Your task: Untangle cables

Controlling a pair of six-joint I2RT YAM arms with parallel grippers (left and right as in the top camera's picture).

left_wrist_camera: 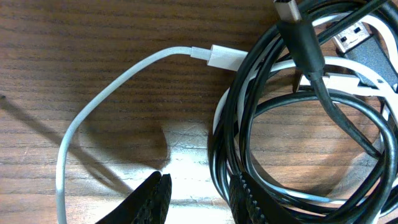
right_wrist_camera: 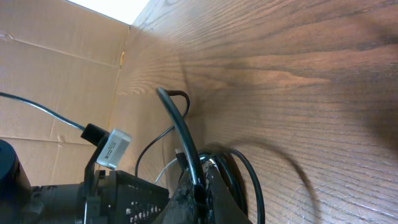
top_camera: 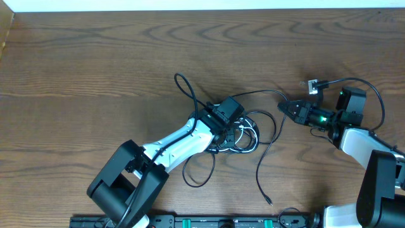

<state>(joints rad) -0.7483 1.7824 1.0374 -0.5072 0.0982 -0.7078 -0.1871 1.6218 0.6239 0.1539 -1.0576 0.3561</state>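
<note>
1. Brown wood-grain surface (top_camera: 95,63) fills the overhead view; a cardboard wall (right_wrist_camera: 56,74) stands along its edge in the right wrist view.
2. Left arm (top_camera: 183,139), white and black, reaches from the bottom left up to the middle of the surface. Right arm (top_camera: 354,136) sits at the right edge, pointing left.
3. Left end effector (left_wrist_camera: 200,186) is down over the cable bundle (top_camera: 243,130). Its fingers are spread and straddle the left side of the black coil. Bare wood shows between the left finger and the strands, so there is no pinch.
4. Right end effector (top_camera: 285,107) is pressed together on a black cable (top_camera: 253,94). In the right wrist view the cable rises from between the fingers and curves away.
5. The bundle lies mid-surface, just under and right of the left end effector, with black loops stacked over white.
6. From the right end effector, the black cable runs left into the bundle under the left end effector. Another black tail drops toward the near edge and ends in a small plug (top_camera: 268,201).
7. White cable (left_wrist_camera: 112,87) arcs out left of the coil. Its white connector (left_wrist_camera: 224,57) touches the black strands, and the rest threads under them.
8. A silver USB plug (left_wrist_camera: 351,37) lies at the top right of the coil, against the black strands.
</note>
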